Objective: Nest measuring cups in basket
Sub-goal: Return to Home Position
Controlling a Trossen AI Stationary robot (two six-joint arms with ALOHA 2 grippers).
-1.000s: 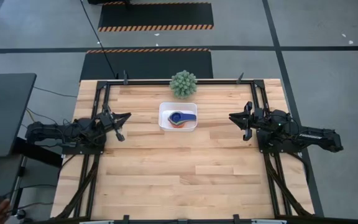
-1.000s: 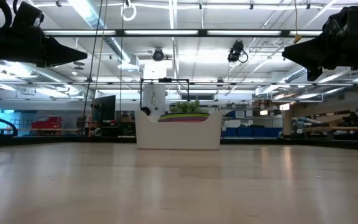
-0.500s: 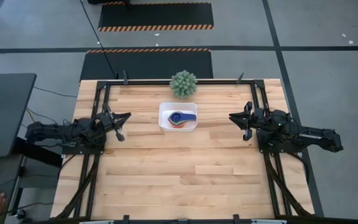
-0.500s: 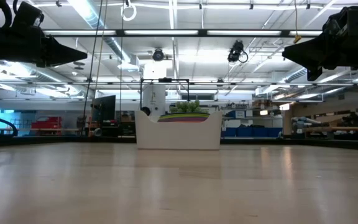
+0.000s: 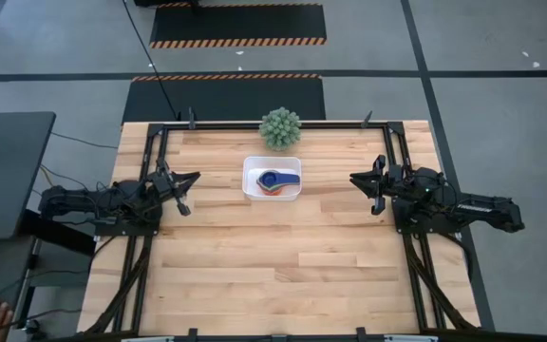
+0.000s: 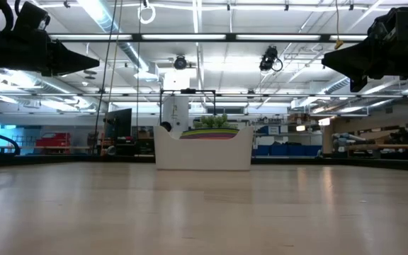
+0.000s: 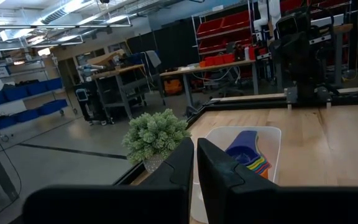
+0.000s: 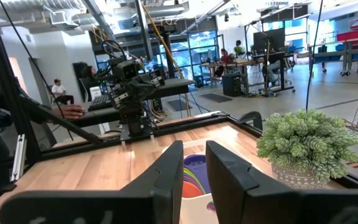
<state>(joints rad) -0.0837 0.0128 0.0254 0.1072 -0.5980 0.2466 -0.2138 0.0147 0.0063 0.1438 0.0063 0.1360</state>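
Measuring cups (image 5: 275, 180) nested in the basket (image 5: 251, 191), job looks done: left end effector (image 7: 195, 144) pinched empty, right end effector (image 8: 194, 148) ajar, empty

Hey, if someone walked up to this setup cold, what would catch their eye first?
The white basket sits mid-table, holding the brightly coloured nested measuring cups, with the dark blue one uppermost. Just behind it, at the table's far edge, stands a spiky green plant. The left tool and right tool hang empty on either side, pointing in toward the basket.
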